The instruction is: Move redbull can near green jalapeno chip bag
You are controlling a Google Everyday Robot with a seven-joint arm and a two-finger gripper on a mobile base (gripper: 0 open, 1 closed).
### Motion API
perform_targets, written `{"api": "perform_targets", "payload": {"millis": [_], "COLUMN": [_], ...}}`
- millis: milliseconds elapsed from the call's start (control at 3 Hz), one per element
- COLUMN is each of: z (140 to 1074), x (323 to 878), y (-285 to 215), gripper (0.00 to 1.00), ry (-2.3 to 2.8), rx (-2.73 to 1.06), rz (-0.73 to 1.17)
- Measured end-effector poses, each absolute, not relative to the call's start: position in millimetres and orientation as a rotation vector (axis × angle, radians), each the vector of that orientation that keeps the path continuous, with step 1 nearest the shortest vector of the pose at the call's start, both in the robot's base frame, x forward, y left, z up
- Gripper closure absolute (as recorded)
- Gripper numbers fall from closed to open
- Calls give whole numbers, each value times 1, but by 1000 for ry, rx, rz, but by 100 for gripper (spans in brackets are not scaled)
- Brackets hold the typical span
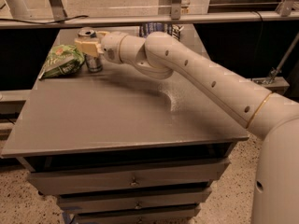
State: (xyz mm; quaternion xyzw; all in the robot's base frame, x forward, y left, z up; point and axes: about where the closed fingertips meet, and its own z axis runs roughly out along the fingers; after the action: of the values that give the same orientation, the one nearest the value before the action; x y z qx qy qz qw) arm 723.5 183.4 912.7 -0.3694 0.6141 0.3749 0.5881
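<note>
The redbull can (94, 62) stands upright at the far left of the table, its silver top showing above the gripper. The green jalapeno chip bag (60, 59) lies crumpled just left of the can, almost touching it. My gripper (89, 45) reaches in from the right and is opening around the upper part of the can, with a tan finger (85, 46) across its front. The can's base is at table level.
A dark blue chip bag (161, 29) lies at the table's far edge, partly hidden behind my arm. The grey table (117, 120) has drawers below its front edge. A rail runs behind the table.
</note>
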Motion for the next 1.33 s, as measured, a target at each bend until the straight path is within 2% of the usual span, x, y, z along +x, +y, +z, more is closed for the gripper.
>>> {"api": "perform_targets", "payload": {"millis": [667,1000,1333], "z": [913,902,903], "x": [724,722,715], "y": [183,179,152], "gripper": [12,0,0], "ry": [1431,1458,1462], "rx": [-860,-840,-838], "rz": [874,893,875]}}
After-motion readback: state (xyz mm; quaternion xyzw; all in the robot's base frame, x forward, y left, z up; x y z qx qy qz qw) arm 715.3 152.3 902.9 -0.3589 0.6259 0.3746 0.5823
